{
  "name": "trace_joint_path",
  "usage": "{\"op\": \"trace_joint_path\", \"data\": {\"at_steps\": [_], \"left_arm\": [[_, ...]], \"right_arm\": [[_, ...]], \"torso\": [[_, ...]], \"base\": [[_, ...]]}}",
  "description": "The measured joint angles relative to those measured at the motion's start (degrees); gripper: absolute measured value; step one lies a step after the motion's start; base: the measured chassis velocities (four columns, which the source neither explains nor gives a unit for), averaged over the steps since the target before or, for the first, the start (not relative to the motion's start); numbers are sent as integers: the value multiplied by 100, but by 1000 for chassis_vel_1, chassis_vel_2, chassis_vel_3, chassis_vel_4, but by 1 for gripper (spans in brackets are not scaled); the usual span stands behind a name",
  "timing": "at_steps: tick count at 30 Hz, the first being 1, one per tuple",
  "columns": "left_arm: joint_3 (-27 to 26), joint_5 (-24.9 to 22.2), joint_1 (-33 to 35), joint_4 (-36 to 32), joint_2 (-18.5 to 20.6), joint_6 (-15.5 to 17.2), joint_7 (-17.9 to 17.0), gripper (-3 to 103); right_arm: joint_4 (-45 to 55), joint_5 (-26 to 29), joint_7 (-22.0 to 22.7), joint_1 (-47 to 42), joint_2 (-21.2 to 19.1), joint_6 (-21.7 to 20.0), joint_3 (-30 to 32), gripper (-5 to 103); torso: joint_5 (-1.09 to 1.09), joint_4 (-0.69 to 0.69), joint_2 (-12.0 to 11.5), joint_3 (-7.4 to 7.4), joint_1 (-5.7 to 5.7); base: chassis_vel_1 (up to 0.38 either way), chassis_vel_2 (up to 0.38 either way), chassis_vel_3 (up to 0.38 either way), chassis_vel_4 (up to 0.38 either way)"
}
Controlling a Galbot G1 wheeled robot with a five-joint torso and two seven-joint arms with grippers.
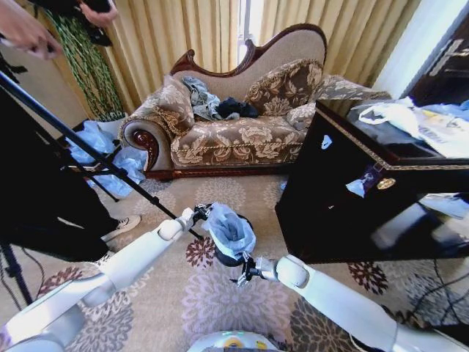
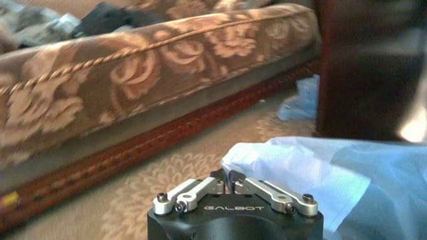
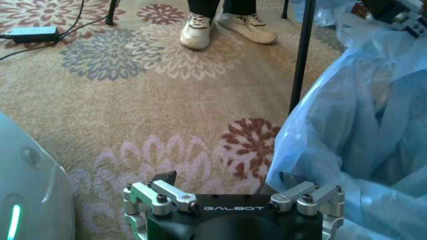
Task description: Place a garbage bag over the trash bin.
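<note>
The floor is a beige carpet (image 1: 168, 308) with floral medallions, filling the lower half of the head view. One patterned sofa (image 1: 234, 117) stands at upper centre, backed by tan curtains (image 1: 168, 37), with loose clothing on its seat. One large glossy black cabinet (image 1: 366, 198) occupies the right of the frame and carries a white plastic bag (image 1: 410, 121) on its top. One heap of pale blue plastic (image 1: 102, 150) lies on the floor at left, beside the sofa arm. A black tripod leg (image 1: 88, 147) crosses diagonally from upper left toward centre, ending close to my left arm. One trash bin (image 1: 229, 258) stands on the carpet at lower centre, between my two arms; only a dark part of its wall shows below the plastic. One garbage bag (image 1: 231, 231) is draped over the bin and bunched above its rim. My left pincer (image 1: 199, 214) is at the bag's upper left edge, its fingers closed together in the left wrist view (image 2: 229, 186), with the bag's plastic (image 2: 333, 185) just beside them; a pinch on the plastic cannot be confirmed. My right pincer (image 1: 245, 271) is low at the bin's lower right side, its fingers spread apart (image 3: 230, 187), the bag (image 3: 360, 125) just beside it.
</note>
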Motion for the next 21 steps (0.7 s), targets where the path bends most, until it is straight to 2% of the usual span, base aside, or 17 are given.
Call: {"op": "trace_joint_path", "data": {"at_steps": [4,9,18,21], "left_arm": [[-149,-584,85,124,-163,122,-40,0],[-238,-812,284,30,-210,206,-34,0],[-478,-771,537,-10,-255,230,-1,0],[-644,-757,677,-66,-147,238,12,0]], "right_arm": [[-34,-121,27,-113,97,30,4,100],[-21,-201,55,-290,161,32,16,100],[-134,-336,121,-453,357,47,62,100],[-235,-392,155,-483,472,52,79,100]], "torso": [[0,-1,0,0,0],[0,0,0,0,0],[-1,-1,0,0,-1],[0,0,0,0,-1]], "base": [[0,0,0,0],[0,0,0,0],[0,0,0,0],[0,0,0,0]]}}
